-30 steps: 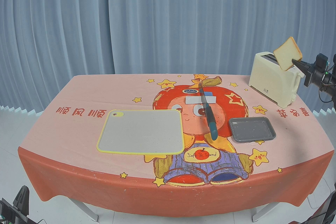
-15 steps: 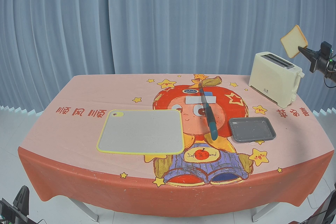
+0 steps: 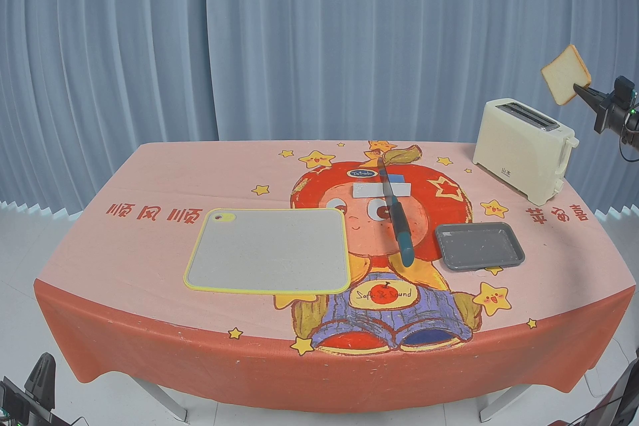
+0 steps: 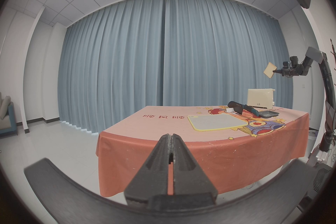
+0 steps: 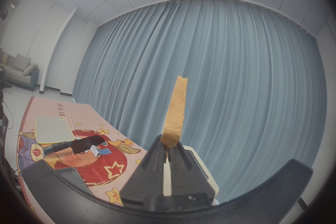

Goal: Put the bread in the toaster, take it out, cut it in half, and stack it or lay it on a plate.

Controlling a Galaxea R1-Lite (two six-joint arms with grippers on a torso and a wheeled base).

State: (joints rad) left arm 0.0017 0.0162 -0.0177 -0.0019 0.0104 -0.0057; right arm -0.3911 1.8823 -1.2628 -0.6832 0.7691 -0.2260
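High over the far right corner of the surface (image 3: 133, 247), the bread (image 3: 566, 74) hangs in open air, clear of the toaster (image 3: 526, 148) and up to the right of its slots. It is a square slice with pale crumb and tan crust, tilted on one corner. The right jaws are closed on its lower edge. From the right wrist it shows edge-on, standing up from the tips.

The toaster is a smooth cream box with rounded corners, close to the far right edge. Nearer the robot lies a dark grey rectangular tray (image 3: 479, 245) with a low raised rim. Just left of it is a knife (image 3: 396, 214), teal handle toward the robot, dark blade pointing away. Left again is a flat grey cutting board (image 3: 269, 251) with a yellow border and rounded corners, with bare cloth (image 3: 333, 374) on every side. The orange-pink printed cloth drapes over the edges.

The left jaws, low and off the near left corner, are pressed together on nothing.
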